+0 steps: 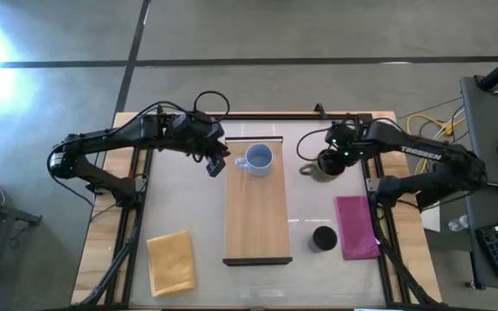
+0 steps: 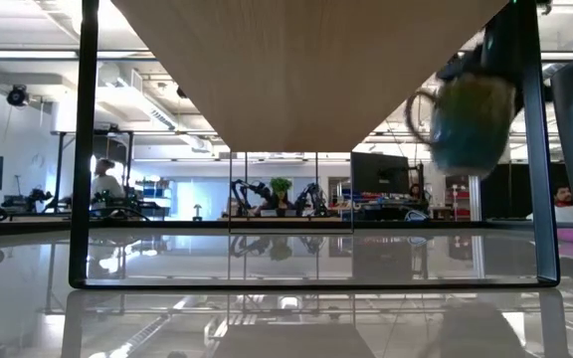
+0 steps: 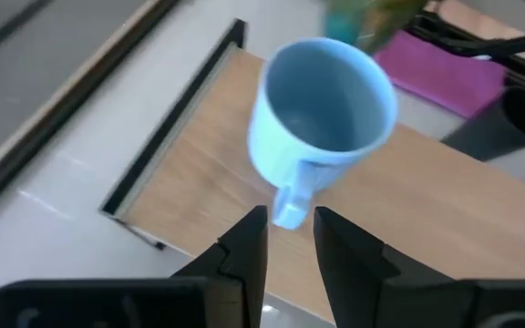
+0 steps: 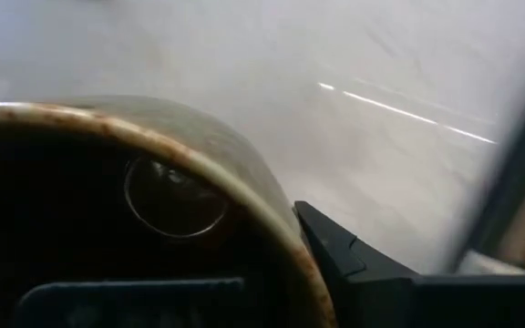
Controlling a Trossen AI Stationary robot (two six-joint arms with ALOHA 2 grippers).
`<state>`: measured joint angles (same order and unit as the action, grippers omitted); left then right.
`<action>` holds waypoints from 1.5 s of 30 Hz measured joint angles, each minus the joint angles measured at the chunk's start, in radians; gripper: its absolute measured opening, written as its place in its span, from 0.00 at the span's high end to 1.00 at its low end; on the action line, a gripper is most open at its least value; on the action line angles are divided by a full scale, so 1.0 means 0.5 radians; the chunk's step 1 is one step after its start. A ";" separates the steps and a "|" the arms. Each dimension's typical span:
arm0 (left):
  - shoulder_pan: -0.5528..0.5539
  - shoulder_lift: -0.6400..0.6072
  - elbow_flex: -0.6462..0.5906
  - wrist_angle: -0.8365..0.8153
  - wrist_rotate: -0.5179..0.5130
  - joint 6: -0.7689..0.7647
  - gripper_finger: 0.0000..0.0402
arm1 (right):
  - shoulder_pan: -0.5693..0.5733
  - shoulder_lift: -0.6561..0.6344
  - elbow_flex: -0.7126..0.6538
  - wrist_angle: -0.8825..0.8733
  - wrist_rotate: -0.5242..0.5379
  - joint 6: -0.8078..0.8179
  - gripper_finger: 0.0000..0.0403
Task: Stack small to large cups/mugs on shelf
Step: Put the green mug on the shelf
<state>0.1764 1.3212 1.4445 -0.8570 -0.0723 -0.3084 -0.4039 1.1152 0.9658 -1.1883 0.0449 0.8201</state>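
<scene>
The light-blue mug point(image 1: 258, 159) stands upright on its base at the far end of the shelf point(image 1: 256, 216). Its handle point(image 3: 290, 202) points at my left gripper point(image 1: 216, 164), which is open. The fingertips point(image 3: 290, 228) stand just short of the handle, on either side of it, and hold nothing. My right gripper point(image 1: 334, 157) is shut on the brown mug point(image 1: 322, 164) to the right of the shelf's far end. The black cup point(image 1: 323, 238) stands on the table right of the shelf's near end. My right gripper pinches the brown mug's wall at its rim point(image 4: 244, 200), with one finger point(image 4: 354, 264) outside and the other inside the dark hollow. It comes from above. The mug point(image 2: 466, 119) hangs clear of the table, and its handle point(image 1: 306, 169) points toward the shelf.
A magenta cloth point(image 1: 355, 226) lies right of the black cup. A yellow cloth point(image 1: 171, 262) lies at the near left. The shelf's middle and near end are bare wood. In the low view the shelf stands on dark legs point(image 2: 85, 149) above the glossy table.
</scene>
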 joint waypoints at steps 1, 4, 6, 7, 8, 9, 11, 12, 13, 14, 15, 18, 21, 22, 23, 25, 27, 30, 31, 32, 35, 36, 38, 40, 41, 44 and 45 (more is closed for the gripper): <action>0.000 0.000 -0.001 0.001 -0.035 0.000 0.81 | 0.035 0.000 0.081 -0.108 0.001 0.013 0.93; 0.001 0.000 -0.005 0.002 -0.122 0.014 0.81 | 0.162 -0.001 0.346 -0.345 0.003 0.116 0.93; 0.002 0.000 -0.011 0.003 -0.143 0.017 0.81 | 0.263 0.002 0.501 -0.447 0.003 0.217 0.93; 0.002 0.000 -0.016 0.004 -0.143 0.017 0.81 | 0.316 0.012 0.572 -0.476 0.003 0.270 0.93; 0.002 0.000 -0.023 0.004 -0.143 0.024 0.81 | 0.370 0.024 0.636 -0.481 0.003 0.323 0.93; 0.002 0.000 -0.028 0.001 -0.141 0.040 0.81 | 0.419 0.045 0.703 -0.476 0.005 0.376 0.93; 0.002 0.000 -0.037 0.001 -0.121 0.059 0.81 | 0.511 0.107 0.815 -0.479 0.000 0.466 0.93; 0.002 0.000 -0.044 0.001 -0.103 0.060 0.81 | 0.556 0.152 0.869 -0.493 -0.007 0.497 0.93; 0.002 -0.002 -0.052 0.001 -0.081 0.060 0.81 | 0.598 0.198 0.918 -0.501 -0.016 0.519 0.93; 0.002 -0.005 -0.060 0.000 -0.063 0.061 0.81 | 0.638 0.254 0.980 -0.500 -0.028 0.534 0.93; 0.002 -0.011 -0.068 0.000 -0.039 0.061 0.81 | 0.680 0.322 1.046 -0.491 -0.036 0.546 0.93; 0.000 -0.051 -0.093 0.001 -0.011 0.060 0.81 | 0.792 0.530 1.248 -0.487 -0.038 0.542 0.93; -0.006 -0.124 -0.127 0.001 -0.008 0.059 0.81 | 0.853 0.742 1.453 -0.499 -0.049 0.506 0.93; -0.006 -0.149 -0.136 0.001 -0.006 0.059 0.81 | 0.864 0.802 1.511 -0.501 -0.048 0.499 0.93; -0.006 -0.174 -0.149 0.000 -0.002 0.058 0.81 | 0.872 0.855 1.567 -0.508 -0.046 0.482 0.93; -0.006 -0.234 -0.178 0.006 0.024 0.058 0.81 | 0.878 0.953 1.665 -0.510 -0.044 0.469 0.93; -0.013 -0.296 -0.228 0.030 0.069 0.043 0.81 | 0.885 1.043 1.760 -0.513 -0.051 0.464 0.93; -0.045 -0.392 -0.339 0.029 0.082 -0.017 0.81 | 0.908 1.175 1.928 -0.508 -0.055 0.488 0.93; -0.060 -0.422 -0.385 0.039 0.083 -0.040 0.81 | 0.917 1.216 1.991 -0.505 -0.062 0.501 0.93; -0.078 -0.455 -0.440 0.068 0.083 -0.054 0.81 | 0.928 1.255 2.052 -0.500 -0.080 0.509 0.93; -0.138 -0.567 -0.617 0.202 0.084 -0.111 0.81 | 0.951 1.387 2.220 -0.503 -0.103 0.522 0.93; -0.158 -0.598 -0.672 0.251 0.084 -0.142 0.81 | 0.954 1.431 2.264 -0.508 -0.112 0.527 0.93; -0.195 -0.654 -0.781 0.343 0.087 -0.178 0.81 | 0.953 1.516 2.347 -0.532 -0.141 0.551 0.93; -0.226 -0.696 -0.876 0.457 0.089 -0.219 0.81 | 0.959 1.587 2.411 -0.569 -0.150 0.573 0.93; -0.242 -0.710 -0.909 0.524 0.089 -0.241 0.81 | 0.961 1.618 2.438 -0.587 -0.150 0.587 0.93; -0.283 -0.728 -0.974 0.656 0.123 -0.261 0.81 | 0.969 1.689 2.476 -0.609 -0.152 0.613 0.93; -0.295 -0.727 -0.985 0.697 0.145 -0.263 0.81 | 0.972 1.703 2.478 -0.611 -0.155 0.621 0.92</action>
<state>0.0288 0.9577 0.9519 -0.5085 -0.0001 -0.4398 0.0821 1.9670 2.2047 -1.4941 -0.0324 1.1306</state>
